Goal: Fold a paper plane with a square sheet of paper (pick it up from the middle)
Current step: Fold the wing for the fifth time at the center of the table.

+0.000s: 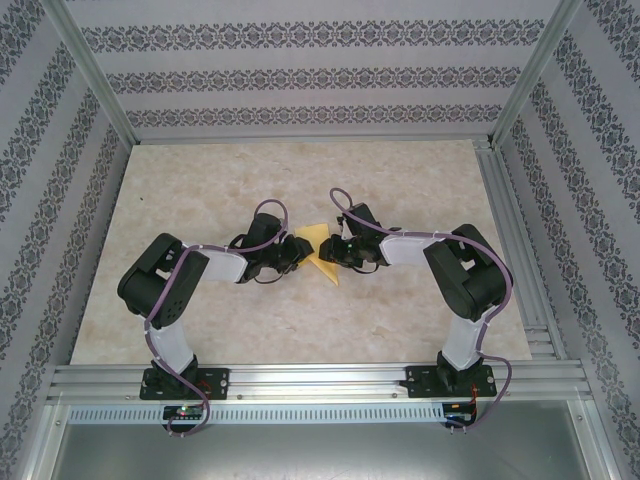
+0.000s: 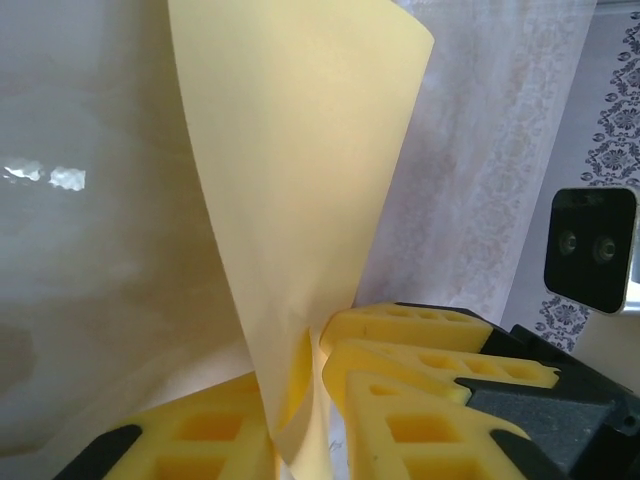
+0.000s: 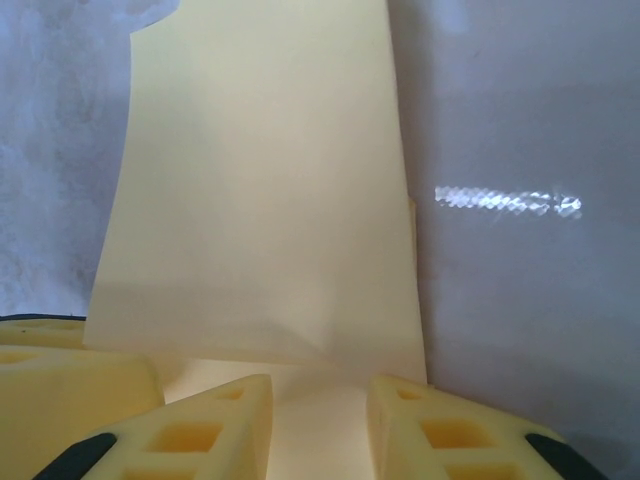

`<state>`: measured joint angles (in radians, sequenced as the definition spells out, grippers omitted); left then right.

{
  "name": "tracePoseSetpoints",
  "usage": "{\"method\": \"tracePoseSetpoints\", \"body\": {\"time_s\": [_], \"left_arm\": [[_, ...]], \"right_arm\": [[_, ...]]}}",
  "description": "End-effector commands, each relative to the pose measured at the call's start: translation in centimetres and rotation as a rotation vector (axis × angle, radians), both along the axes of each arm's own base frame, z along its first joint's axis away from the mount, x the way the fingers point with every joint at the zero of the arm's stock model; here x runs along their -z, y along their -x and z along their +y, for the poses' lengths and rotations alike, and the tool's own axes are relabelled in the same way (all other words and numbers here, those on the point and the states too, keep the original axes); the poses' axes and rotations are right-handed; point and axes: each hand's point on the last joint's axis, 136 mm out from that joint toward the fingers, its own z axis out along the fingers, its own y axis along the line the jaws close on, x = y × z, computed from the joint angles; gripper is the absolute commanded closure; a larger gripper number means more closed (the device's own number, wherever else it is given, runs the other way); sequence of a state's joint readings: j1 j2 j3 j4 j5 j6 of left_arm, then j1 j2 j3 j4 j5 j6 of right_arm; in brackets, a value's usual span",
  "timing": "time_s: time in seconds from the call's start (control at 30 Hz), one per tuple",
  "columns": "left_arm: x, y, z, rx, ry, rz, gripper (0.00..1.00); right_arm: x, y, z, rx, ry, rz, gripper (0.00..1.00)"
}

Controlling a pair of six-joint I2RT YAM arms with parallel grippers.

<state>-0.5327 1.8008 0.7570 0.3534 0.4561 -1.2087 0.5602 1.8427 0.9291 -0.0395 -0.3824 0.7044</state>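
**Both tools at the sheet, mid-desk**

Top view: both arms reach inward and meet near the middle of the marbled desk point(image 1: 400, 190). The left tool point(image 1: 293, 250) and the right tool point(image 1: 338, 252) face each other. The yellow sheet of paper point(image 1: 325, 262) sits between them, and its left part is hidden under the tool bodies. Purple cables point(image 1: 270, 210) loop over each wrist. Patterned wall panels point(image 1: 300, 80) enclose the far side, left and right. An aluminium rail point(image 1: 320, 380) runs along the near edge.

Left wrist view: the sheet point(image 2: 300, 180) stands up as a folded, curling flap and blocks the middle of the desk beyond. The left tool point(image 2: 300, 390) is closing on its lower end, with the fold between the foam fingers point(image 2: 190, 440). The right tool's fingers point(image 2: 410, 325) lie just beside it on the right. The other wrist's camera box point(image 2: 590, 250) is further right.

Right wrist view: the sheet point(image 3: 260, 200) is seen face-on and covers the left and centre. The right tool point(image 3: 320, 390) is released, with its fingers point(image 3: 200, 430) parted either side of the paper's near edge. A left-tool finger point(image 3: 60, 380) is at the lower left.
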Motion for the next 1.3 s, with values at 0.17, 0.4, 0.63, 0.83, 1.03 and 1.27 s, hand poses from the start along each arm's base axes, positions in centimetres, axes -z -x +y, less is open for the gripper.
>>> {"method": "tracePoseSetpoints", "body": {"time_s": [0.17,0.4,0.63,0.83,1.03,1.27], "left_arm": [[-0.5,0.3,0.1,0.027,-0.056,-0.029,0.94],[-0.4,0.8,0.3,0.052,-0.15,-0.001,0.94],[-1.3,1.0,0.3,0.04,-0.178,0.029,0.94],[-2.0,0.9,0.1,0.022,-0.168,0.061,0.93],[-2.3,1.0,0.2,0.015,-0.165,0.07,0.93],[-2.5,1.0,0.1,0.002,-0.151,0.083,0.93]], "right_arm": [[0.3,0.6,-0.7,-0.063,0.027,-0.035,0.68],[-3.7,-0.4,-0.8,-0.142,0.064,-0.255,0.59],[-5.5,1.8,-1.4,-0.264,0.252,-0.518,0.54],[-6.2,3.8,0.1,-0.379,0.324,-0.699,0.52],[-4.8,4.5,1.3,-0.451,0.382,-0.763,0.53],[-3.6,4.7,2.3,-0.521,0.424,-0.811,0.53]]}}
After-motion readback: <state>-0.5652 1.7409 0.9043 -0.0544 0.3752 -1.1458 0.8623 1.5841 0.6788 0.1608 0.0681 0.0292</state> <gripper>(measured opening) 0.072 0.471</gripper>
